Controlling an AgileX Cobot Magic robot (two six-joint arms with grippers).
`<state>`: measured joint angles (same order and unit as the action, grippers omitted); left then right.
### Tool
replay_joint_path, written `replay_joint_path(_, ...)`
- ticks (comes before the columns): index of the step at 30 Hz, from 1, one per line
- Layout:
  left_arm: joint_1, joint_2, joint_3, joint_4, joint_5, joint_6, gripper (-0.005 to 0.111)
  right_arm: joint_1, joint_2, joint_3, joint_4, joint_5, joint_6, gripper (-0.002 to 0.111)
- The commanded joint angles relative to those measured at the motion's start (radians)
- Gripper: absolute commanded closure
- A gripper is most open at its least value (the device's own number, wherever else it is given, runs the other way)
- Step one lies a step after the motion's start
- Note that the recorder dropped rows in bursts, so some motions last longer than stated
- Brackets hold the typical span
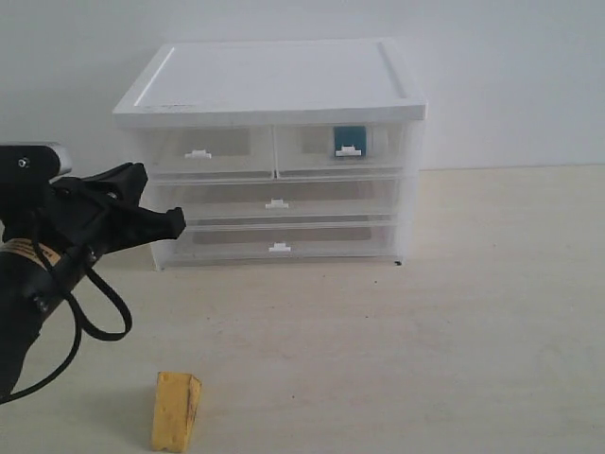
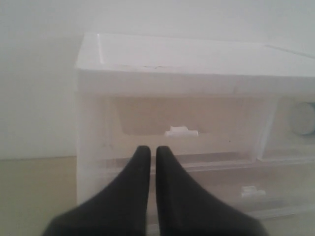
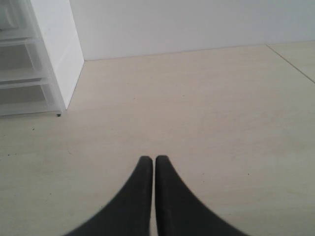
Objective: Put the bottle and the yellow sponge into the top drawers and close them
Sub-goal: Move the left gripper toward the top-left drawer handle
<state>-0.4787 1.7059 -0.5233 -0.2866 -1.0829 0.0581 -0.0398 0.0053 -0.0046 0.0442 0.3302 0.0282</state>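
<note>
The white-topped cabinet stands at the back of the table. Both top drawers look pushed in: the left one holds nothing I can see, and the bottle shows as a teal label through the right one. From the left wrist camera the bottle's white cap peeks in at the edge. The yellow sponge lies on the table near the front left. My left gripper is shut and empty, just in front of the cabinet's left side, its tips below the left drawer's handle. My right gripper is shut over bare table.
Two full-width drawers sit below the top pair. A wall rises right behind the cabinet. The cabinet's right side shows in the right wrist view. A black cable loops under my left arm.
</note>
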Motion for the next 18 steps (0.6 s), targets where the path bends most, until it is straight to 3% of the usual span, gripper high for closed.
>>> replay_joint_path(1,-0.010,0.034,-0.031,0.059,-0.019,-0.016,0.098,0.002,-0.005,0.005,-0.005,-0.006,-0.004,0.108)
replay_joint_path(9,-0.010,0.051,-0.039,0.238,-0.016,-0.016,0.048,0.002,-0.005,0.005,-0.005,-0.006,-0.004,0.108)
replay_joint_path(12,-0.010,0.051,-0.039,0.251,-0.016,-0.068,0.042,0.002,-0.005,0.005,-0.005,-0.006,-0.004,0.108)
replay_joint_path(18,-0.010,0.083,-0.085,0.225,-0.016,-0.091,0.043,0.002,-0.005,0.005,-0.005,-0.006,-0.004,0.108)
